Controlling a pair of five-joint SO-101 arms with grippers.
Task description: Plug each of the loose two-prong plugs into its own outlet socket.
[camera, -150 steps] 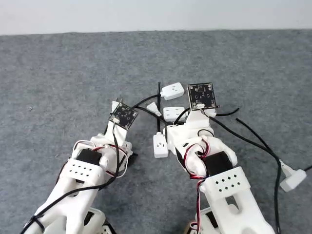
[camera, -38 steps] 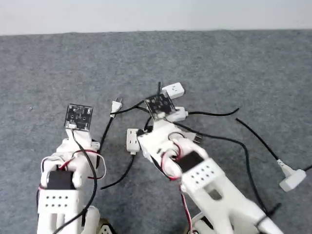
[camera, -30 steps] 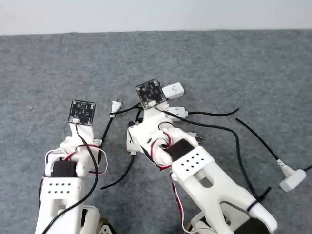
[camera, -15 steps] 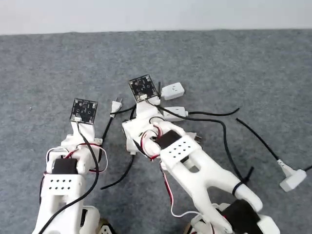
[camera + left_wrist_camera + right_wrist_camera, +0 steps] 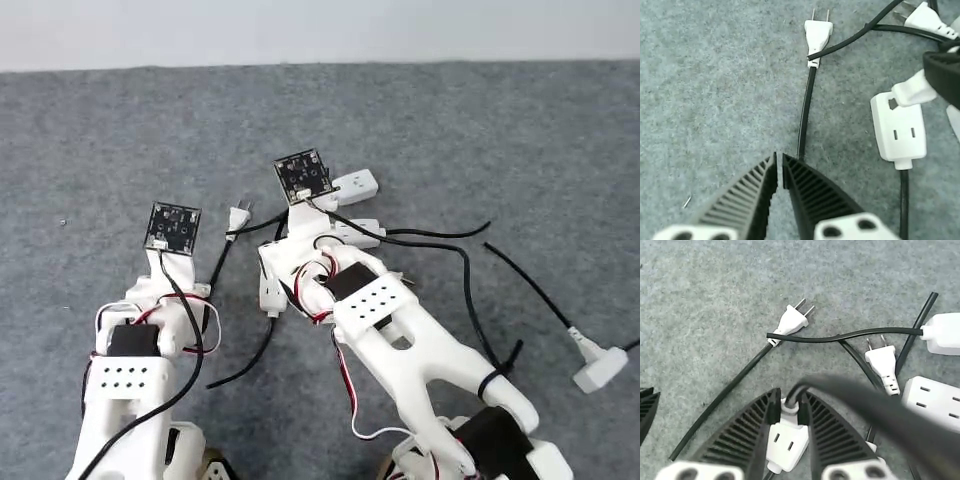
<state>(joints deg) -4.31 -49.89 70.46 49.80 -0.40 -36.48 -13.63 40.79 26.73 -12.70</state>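
Note:
A white two-prong plug (image 5: 240,213) on a black cord lies on the grey carpet ahead of my left gripper (image 5: 779,156), whose fingers are shut with nothing between them, just off the cord. The same plug (image 5: 818,34) points away from it. My right gripper (image 5: 789,395) is shut on a white plug over a white outlet socket (image 5: 785,440), which rests on the carpet (image 5: 268,292). Beyond it lie two loose plugs (image 5: 790,320) (image 5: 881,362), and a black cord crosses between them.
Two more white sockets (image 5: 355,183) (image 5: 360,232) sit just past the right arm. A further white connector (image 5: 600,370) lies far right. Black cords loop across the middle and right of the carpet. The carpet's left and far side have free room.
The right arm swung left over the socket, then edged back right and now holds a plug over it. The left arm has barely moved in the last second.

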